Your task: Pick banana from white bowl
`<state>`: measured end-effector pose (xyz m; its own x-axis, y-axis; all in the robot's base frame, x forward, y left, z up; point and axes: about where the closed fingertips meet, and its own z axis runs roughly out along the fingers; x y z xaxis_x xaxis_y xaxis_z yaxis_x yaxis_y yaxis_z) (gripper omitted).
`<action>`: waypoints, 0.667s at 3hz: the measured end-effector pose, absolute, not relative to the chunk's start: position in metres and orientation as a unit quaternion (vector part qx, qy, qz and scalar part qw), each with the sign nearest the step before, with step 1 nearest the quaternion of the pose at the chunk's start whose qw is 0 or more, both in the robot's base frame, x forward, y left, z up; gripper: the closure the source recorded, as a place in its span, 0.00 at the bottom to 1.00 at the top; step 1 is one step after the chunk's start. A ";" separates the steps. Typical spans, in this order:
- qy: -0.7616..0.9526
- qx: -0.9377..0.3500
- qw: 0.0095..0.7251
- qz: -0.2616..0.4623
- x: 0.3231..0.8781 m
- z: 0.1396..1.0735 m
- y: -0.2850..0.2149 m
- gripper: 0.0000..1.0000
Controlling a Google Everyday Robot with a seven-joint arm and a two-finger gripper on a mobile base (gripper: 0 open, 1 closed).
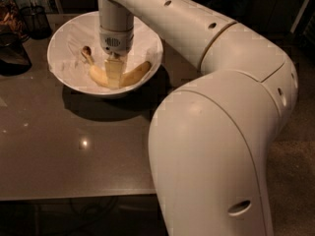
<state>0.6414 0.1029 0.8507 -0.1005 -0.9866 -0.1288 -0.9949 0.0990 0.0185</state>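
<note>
Camera view: the gripper is seen down on the banana's middle inside the white bowl; its grip cannot be told. A centred, firm hold is probably needed before lifting.

Tabletop dark, glossy; small light glint toward front left. Dark glass containers at far left corner. Speckled floor beyond right edge. Gripper hangs down in the white bowl.

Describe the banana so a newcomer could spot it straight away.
On the dark table, find the wide white bowl at the back left. Inside it, under the gripper, lies the banana: the only curved, pale yellow thing there, with a brown stem tip.
</note>
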 end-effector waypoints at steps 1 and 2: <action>0.740 -0.669 0.036 0.054 0.644 0.842 0.101 0.41; 0.740 -0.669 0.036 0.054 0.644 0.842 0.101 0.59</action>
<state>0.6436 0.1012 0.8423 -0.1014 -0.9870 -0.1246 -0.9947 0.0981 0.0320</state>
